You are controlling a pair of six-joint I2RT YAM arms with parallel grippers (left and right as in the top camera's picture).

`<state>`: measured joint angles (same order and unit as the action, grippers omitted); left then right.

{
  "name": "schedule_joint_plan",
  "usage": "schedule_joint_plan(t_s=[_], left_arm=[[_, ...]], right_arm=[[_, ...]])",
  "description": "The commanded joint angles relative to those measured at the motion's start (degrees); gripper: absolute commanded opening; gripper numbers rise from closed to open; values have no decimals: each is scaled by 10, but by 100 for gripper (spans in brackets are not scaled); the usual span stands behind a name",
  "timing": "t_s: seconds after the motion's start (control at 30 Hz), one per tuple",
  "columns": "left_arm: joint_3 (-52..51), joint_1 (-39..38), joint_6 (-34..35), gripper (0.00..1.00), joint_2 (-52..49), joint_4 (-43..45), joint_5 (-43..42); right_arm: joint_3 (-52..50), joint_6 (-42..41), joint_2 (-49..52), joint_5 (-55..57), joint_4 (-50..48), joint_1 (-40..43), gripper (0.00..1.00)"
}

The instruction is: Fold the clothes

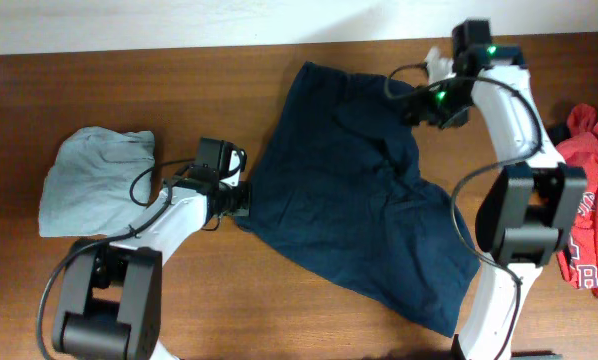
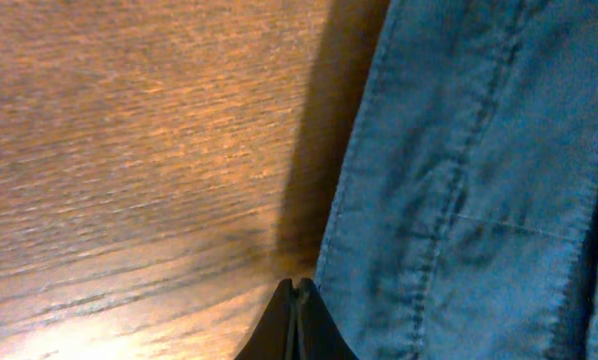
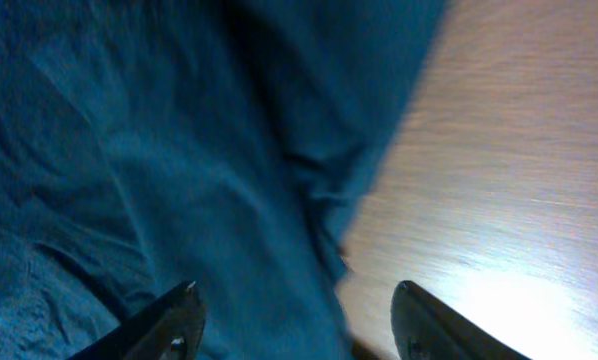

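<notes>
I see navy shorts (image 1: 359, 190) spread mid table (image 1: 129, 90), wrinkled. Left gripper (image 1: 241, 198) at shorts' left hem, jaws pressed together; cannot tell if cloth pinched. Right gripper (image 1: 419, 105) over shorts' upper right edge, jaws wide apart, holding nothing. Grey-green garment (image 1: 94, 180) bunched far left; red garment (image 1: 589, 190) at right edge.

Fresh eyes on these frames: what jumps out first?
The navy shorts sprawl rumpled across the middle of the table. The left claw sits shut right at their left hem, and the right claw stands open over their upper right edge. A grey garment lies bunched at far left, and a red garment at the right edge.
</notes>
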<state>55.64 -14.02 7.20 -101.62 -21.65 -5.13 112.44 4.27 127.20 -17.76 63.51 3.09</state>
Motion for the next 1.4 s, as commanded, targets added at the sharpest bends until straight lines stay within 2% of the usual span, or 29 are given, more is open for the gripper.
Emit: schedule_joint_plan(t_s=[0.0, 0.03, 0.07, 0.1, 0.17, 0.37, 0.5, 0.6, 0.77, 0.83, 0.87, 0.93, 1.07, 1.2, 1.3, 1.37], left_arm=[[3, 1, -9, 1, -46, 6, -13], [3, 1, -9, 1, -53, 4, -15], [3, 1, -9, 1, -64, 2, -15], [3, 1, -9, 0, -70, 2, -15], [3, 1, -9, 0, -78, 2, -15], [3, 1, -9, 0, -81, -1, -15], [3, 2, -9, 0, -81, 0, -15], [3, 1, -9, 0, -81, -2, -15], [3, 2, -9, 0, -81, -2, -15], [3, 2, -14, 1, -81, -3, -15], [3, 2, -27, 2, -81, -5, -15], [8, 2, -39, 6, -81, -18, -16], [53, 1, -106, 15, -81, -76, -101], [92, -6, -161, 18, -81, -106, -169], [102, -30, -207, 19, -81, -106, -180], [105, -51, -226, 23, -81, -106, -180]], right_arm=[[-48, 39, 31, -71, -29, -6, 44], [-50, 38, 31, -71, -30, -6, 40], [-50, 38, 31, -71, -31, -5, 25], [-47, 38, 28, -71, -30, -4, 16], [-35, 31, 15, -63, -21, 2, 4], [25, -31, -70, 132, 21, 9, 4], [29, -103, -108, 239, 35, 10, 4], [28, -218, -101, 310, 85, 12, 5], [7, -266, -80, 315, 114, 12, 8], [-20, -294, -76, 315, 113, 19, 16], [-33, -309, -76, 315, 113, 27, 31], [-37, -308, -78, 300, 127, 51, 39], [-37, -251, -97, 214, 160, 84, 39], [-37, -194, -136, 120, 178, 103, 40], [-37, -174, -188, 96, 182, 115, 40], [-37, -157, -238, 94, 184, 121, 45]])
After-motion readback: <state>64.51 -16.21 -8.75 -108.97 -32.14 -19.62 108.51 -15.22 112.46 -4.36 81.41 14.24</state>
